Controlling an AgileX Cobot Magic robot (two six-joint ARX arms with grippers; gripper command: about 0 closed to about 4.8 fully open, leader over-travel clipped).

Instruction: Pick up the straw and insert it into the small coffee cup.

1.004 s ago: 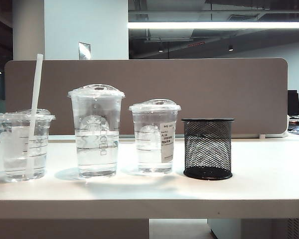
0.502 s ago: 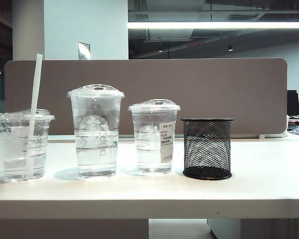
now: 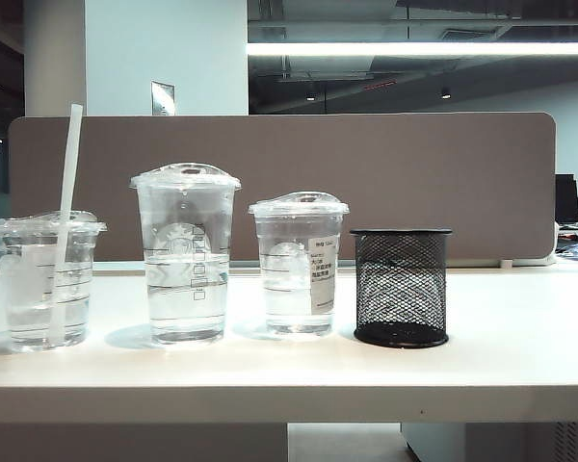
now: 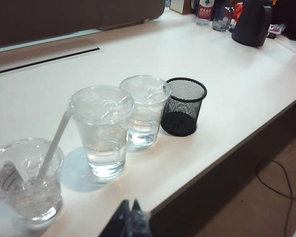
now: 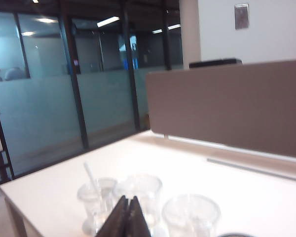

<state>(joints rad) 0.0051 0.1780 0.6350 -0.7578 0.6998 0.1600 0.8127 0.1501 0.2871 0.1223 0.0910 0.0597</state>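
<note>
The white straw point(image 3: 67, 192) stands tilted inside the small coffee cup point(image 3: 43, 289), the short wide clear cup at the far left of the table, and rises well above its domed lid. The left wrist view shows the straw point(image 4: 54, 145) leaning in that cup point(image 4: 24, 187). My left gripper point(image 4: 129, 203) is shut and empty, hanging off the table's front edge, apart from the cups. My right gripper point(image 5: 127, 198) is shut and empty, held back from the row, with the small coffee cup point(image 5: 94, 202) and straw point(image 5: 90, 175) beyond it. Neither gripper shows in the exterior view.
On the white table point(image 3: 520, 337) a tall clear cup point(image 3: 186, 255), a mid-height clear cup point(image 3: 299, 265) with a sticker and a black mesh holder point(image 3: 402, 287) stand in a row right of the small cup. A brown partition point(image 3: 414, 173) runs behind.
</note>
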